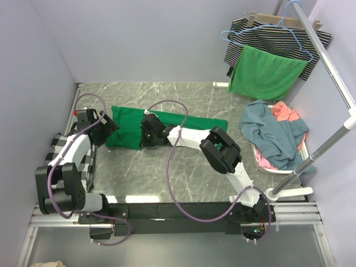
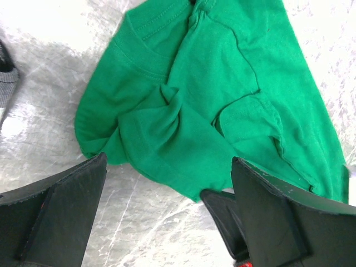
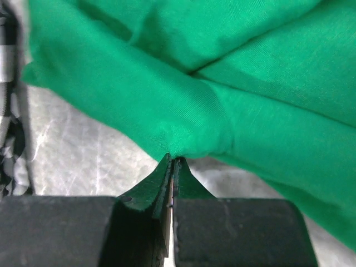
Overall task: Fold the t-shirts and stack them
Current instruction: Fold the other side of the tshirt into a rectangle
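An emerald green t-shirt [image 1: 189,123] lies folded into a long band across the back of the marble table. My right gripper [image 1: 149,133] is shut on the shirt's near edge close to its left end; in the right wrist view the closed fingertips [image 3: 173,160] pinch a fold of the green fabric [image 3: 222,72]. My left gripper [image 1: 108,130] is open at the shirt's left end. In the left wrist view its fingers [image 2: 169,162] stand wide apart just short of the rumpled collar and sleeve [image 2: 194,100], holding nothing. A dusty blue shirt [image 1: 272,130] and a coral one [image 1: 286,111] lie heaped at the right.
The heap sits in a white basket [image 1: 303,151] at the right edge. A striped garment [image 1: 267,36] and a bright green cloth [image 1: 266,72] hang on a white rack [image 1: 328,61]. A black-and-white checked cloth [image 1: 55,146] lies at the table's left edge.
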`<state>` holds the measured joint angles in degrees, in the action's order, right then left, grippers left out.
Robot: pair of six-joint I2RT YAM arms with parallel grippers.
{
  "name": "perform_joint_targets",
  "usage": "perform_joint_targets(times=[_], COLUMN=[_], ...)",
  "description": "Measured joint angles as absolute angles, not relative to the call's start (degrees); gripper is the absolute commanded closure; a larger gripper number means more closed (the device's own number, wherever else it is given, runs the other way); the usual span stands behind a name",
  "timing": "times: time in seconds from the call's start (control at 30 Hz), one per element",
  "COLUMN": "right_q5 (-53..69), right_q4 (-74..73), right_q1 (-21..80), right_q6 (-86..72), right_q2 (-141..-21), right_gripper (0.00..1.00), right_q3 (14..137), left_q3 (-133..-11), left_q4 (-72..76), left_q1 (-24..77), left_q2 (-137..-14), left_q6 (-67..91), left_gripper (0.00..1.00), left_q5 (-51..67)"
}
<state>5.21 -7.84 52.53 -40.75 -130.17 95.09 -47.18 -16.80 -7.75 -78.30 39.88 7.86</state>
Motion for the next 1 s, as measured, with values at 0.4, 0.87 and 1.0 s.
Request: perform_joint_targets(times=[0.4,0.87,1.0], right_q5=[3.81,4.21,3.18], right_q4=[-11.70,-17.65,-18.04], right_q1=[51.90,42.54,40.07], right_q6=[-34.98,-35.73,-36.38], right_q2=[-122.98,-137.08,-138.69], right_gripper=[1.00,0.49,0.45], right_q3=[101.43,120.75,119.39], left_q3=[-47.70,-48.21,-48.21], left_q4=[-17.47,-17.47,-17.47], left_q1=[-8.05,-8.08,-8.08], left_q2=[-75.44,-75.07,-75.07], left_q6=[39.90,39.90,39.88], left_gripper=[0.01,0.02,0.02], left_q5=[5.69,5.56,5.56])
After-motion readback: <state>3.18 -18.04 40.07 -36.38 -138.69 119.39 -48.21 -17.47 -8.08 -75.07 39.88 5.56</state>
